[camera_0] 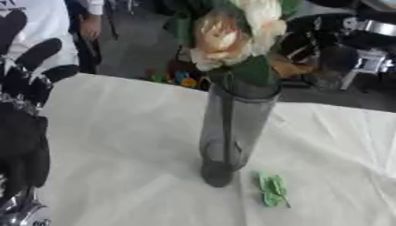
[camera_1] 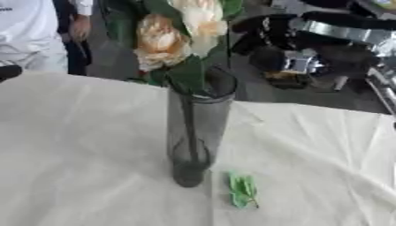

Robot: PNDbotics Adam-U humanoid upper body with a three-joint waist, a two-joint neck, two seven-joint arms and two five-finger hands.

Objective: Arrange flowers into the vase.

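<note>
A tall grey glass vase (camera_0: 232,128) stands upright in the middle of the white-clothed table (camera_0: 116,145). Cream and peach flowers (camera_0: 228,37) with green leaves rise out of its mouth, and their stems show through the glass. My right hand (camera_1: 282,42), black with silver joints, hovers at the upper right, just beside the blooms; I cannot see whether it touches them. At the left edge my left hand (camera_0: 27,88) stands with its fingers up and relaxed, holding nothing, well away from the vase.
A loose green leaf (camera_0: 272,189) lies on the cloth just right of the vase's foot. The table's far edge runs behind the vase. People stand beyond it at the upper left, near some small coloured things (camera_0: 174,77).
</note>
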